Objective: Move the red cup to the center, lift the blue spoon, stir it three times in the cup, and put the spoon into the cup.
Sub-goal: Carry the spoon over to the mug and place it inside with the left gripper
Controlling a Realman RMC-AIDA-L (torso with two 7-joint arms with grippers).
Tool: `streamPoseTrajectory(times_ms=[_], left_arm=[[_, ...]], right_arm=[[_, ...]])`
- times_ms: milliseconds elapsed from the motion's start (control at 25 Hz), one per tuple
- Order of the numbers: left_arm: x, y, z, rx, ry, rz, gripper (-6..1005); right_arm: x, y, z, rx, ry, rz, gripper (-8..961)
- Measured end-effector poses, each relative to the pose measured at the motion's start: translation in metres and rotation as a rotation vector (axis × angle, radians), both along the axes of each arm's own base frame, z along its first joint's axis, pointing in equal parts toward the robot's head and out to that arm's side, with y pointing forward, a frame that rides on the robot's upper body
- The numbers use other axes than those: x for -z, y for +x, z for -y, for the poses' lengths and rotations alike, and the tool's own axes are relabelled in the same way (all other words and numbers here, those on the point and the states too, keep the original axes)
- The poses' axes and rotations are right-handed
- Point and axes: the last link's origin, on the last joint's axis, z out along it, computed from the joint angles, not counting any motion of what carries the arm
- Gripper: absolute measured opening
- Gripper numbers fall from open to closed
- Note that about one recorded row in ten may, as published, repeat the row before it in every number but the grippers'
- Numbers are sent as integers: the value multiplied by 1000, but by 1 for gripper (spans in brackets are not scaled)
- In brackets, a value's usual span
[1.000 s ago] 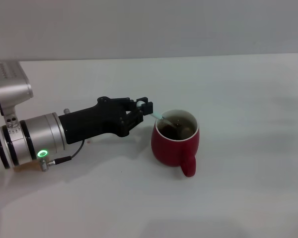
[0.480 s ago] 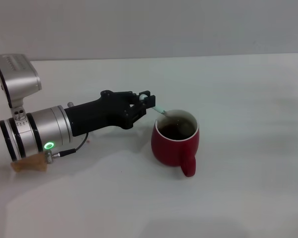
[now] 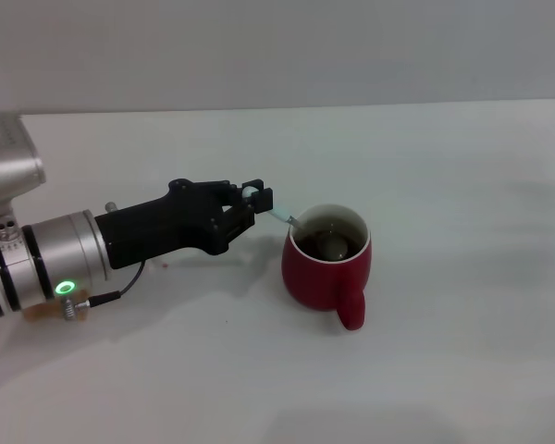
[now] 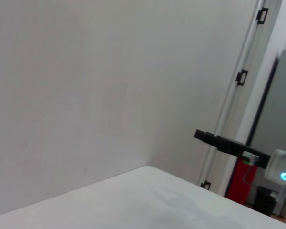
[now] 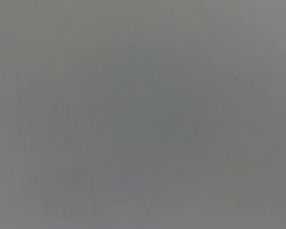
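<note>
Spoon [image 3: 282, 218] across cup [image 3: 326, 266] rim

- Left gripper [image 3: 252, 196], clamped on the blue spoon [image 3: 287, 220], has shifted toward the left of the frame and slightly lower than half a second ago.
- Spoon bowl now lies near the middle of the red cup [image 3: 326, 268] interior, previously toward its right side.
- Wooden block [image 3: 39, 313] at lower left is now mostly hidden by the arm.

Even soft overhead light, faint shadow under red cup [image 3: 326, 259] and left arm [image 3: 120, 245]. Right wrist view blank grey. No glare.
</note>
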Motion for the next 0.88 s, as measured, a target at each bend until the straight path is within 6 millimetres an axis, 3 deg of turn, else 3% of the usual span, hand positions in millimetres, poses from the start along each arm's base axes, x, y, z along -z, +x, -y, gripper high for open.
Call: streamPoseTrajectory(times_ms=[400,880], left_arm=[[-2,1,4,30,-14,4,155],[11,16,-11,42,4,-48,166]], right_arm=[[2,-2,-4,3,-15,0,588],[3,-3,-4,1,-18,0,588]])
